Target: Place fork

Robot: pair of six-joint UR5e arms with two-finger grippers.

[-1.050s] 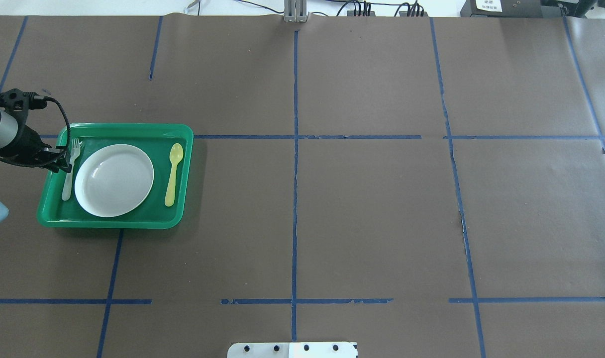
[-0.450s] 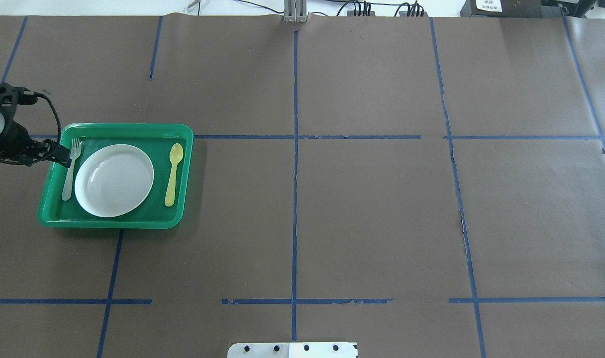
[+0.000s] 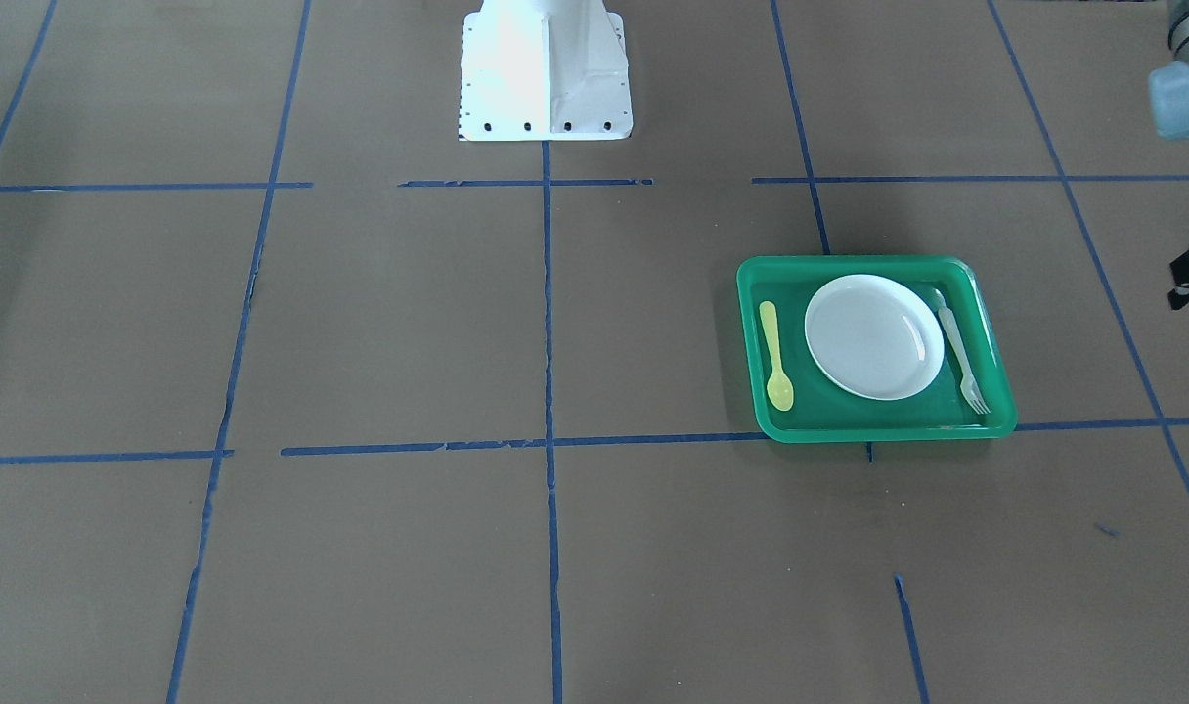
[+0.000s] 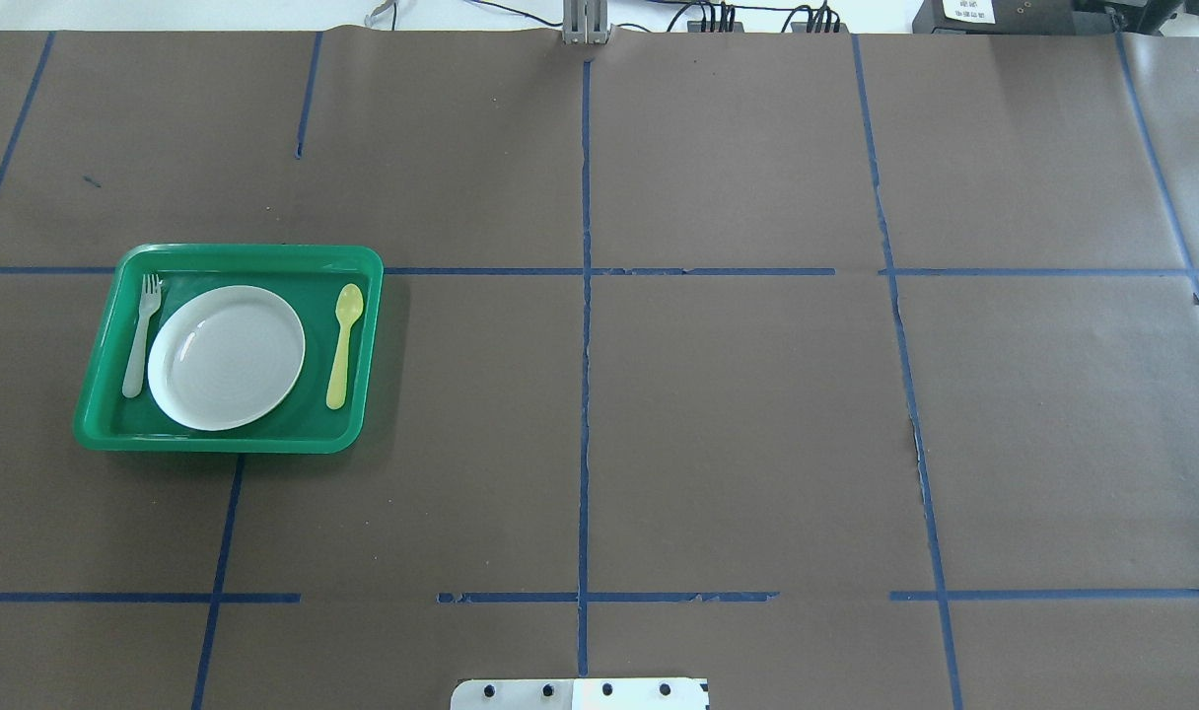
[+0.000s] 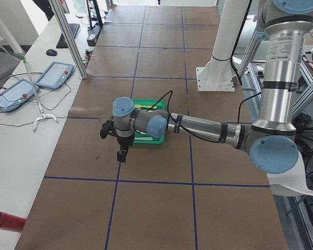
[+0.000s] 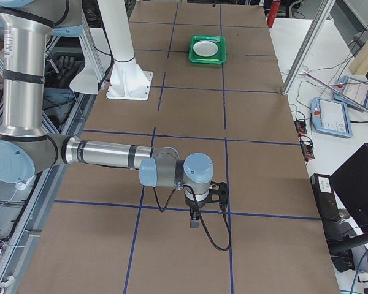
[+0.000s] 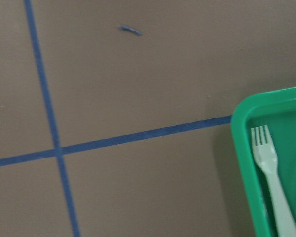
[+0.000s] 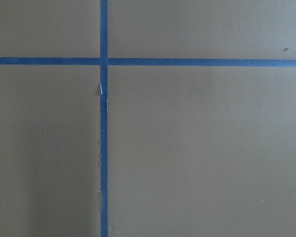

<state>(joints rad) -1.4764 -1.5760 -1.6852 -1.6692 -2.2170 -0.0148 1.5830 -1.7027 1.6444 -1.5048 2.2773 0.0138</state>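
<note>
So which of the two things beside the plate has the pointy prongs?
The pale whitish-grey fork, left of the plate in the overhead view. The spoon on the other side is yellow, with a rounded end.

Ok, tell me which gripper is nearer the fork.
Left. The left gripper hangs just outside the tray beside the fork; the right gripper is far across the table.

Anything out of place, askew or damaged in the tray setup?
Nothing stands out. The pale translucent plastic fork lies flat in the green plastic tray, on the left of the round white plate in the overhead view. It slants only slightly, much like the yellow plastic spoon opposite. Nothing looks spilled or broken.
</note>
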